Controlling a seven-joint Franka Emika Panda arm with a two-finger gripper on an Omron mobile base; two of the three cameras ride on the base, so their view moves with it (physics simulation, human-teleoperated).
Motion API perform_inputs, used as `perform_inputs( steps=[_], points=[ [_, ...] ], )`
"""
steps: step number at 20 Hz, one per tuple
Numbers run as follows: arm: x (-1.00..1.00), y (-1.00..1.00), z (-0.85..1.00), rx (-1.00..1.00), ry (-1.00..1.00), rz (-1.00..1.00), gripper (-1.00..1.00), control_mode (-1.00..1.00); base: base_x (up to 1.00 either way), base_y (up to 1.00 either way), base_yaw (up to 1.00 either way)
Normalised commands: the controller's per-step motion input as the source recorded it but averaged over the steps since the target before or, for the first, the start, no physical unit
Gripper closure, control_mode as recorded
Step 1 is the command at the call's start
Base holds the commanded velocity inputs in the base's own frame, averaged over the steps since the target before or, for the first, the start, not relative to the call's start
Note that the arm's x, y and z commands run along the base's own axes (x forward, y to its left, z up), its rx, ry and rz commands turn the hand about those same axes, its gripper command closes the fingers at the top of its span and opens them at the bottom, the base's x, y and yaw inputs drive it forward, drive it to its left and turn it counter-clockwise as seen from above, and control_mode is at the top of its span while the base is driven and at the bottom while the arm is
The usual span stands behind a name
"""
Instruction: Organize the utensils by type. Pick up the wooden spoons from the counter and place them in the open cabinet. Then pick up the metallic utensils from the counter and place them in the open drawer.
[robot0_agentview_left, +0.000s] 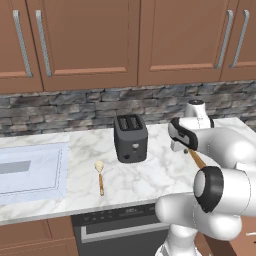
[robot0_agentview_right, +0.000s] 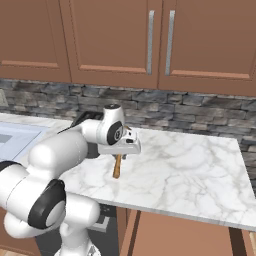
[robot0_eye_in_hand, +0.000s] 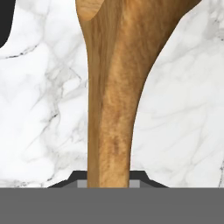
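Observation:
My gripper (robot0_agentview_right: 120, 156) is shut on the golden-brown wooden spoon (robot0_agentview_right: 117, 169) and holds it a little above the white marble counter (robot0_agentview_right: 190, 165). In the hand view the spoon's handle (robot0_eye_in_hand: 111, 131) rises from between the fingertips and widens toward the bowl at the top. From the left base view the handle (robot0_agentview_left: 197, 159) shows slanting below the hand, beside the arm's elbow. The shorter spoon (robot0_agentview_left: 100, 176), with a pale bowl and tan handle, lies on the counter (robot0_agentview_left: 150, 175) in front of the toaster. The open cabinet and the metallic utensils are out of view.
A dark toaster (robot0_agentview_left: 130, 138) stands mid-counter against the stone backsplash. A sink (robot0_agentview_left: 30, 170) lies at the left. Closed wall cabinets with silver bar handles (robot0_agentview_right: 150, 42) hang above. A dark appliance front (robot0_agentview_left: 120, 220) sits under the counter edge.

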Motion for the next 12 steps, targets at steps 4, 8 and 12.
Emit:
perform_inputs(
  steps=[4,8,12],
  points=[
    [-0.1,-0.12,0.06,0.0,0.01,-0.05,1.0,-1.0,0.0,0.0,0.0],
    [-0.15,-0.08,0.05,0.0,0.0,-0.07,1.0,-1.0,0.0,0.0,0.0],
    [-0.06,0.01,0.01,0.0,0.0,-0.07,1.0,-1.0,0.0,0.0,0.0]
  ],
)
